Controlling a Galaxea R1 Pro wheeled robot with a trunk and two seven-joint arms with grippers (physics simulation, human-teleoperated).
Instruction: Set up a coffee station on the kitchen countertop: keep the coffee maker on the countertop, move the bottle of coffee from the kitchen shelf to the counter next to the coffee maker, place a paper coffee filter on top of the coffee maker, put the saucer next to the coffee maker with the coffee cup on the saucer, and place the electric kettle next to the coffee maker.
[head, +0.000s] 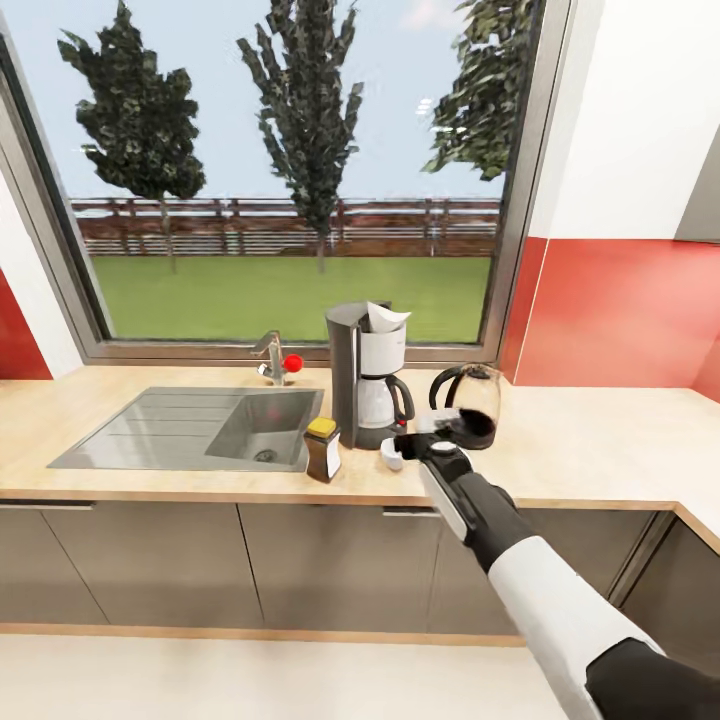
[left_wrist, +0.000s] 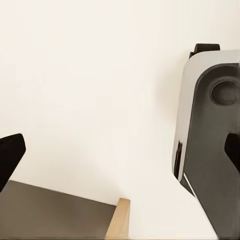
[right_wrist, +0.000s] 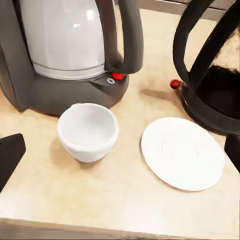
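Coffee bottle (head: 322, 449), filter (head: 385, 318) on coffee maker (head: 365, 385), kettle (head: 468, 403), saucer (right_wrist: 182, 153) placed on desk (head: 580, 440). Left: cup (right_wrist: 88, 131) beside saucer, not on it. Right fingers (right_wrist: 11, 155) released above cup; left fingers (left_wrist: 10, 156) released, empty.

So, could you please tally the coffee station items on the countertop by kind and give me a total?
Grey-and-white coffee maker: 1
White paper filter: 1
Yellow-lidded brown coffee bottle: 1
Dark glass electric kettle: 1
White ceramic cup: 1
White round saucer: 1
Total: 6
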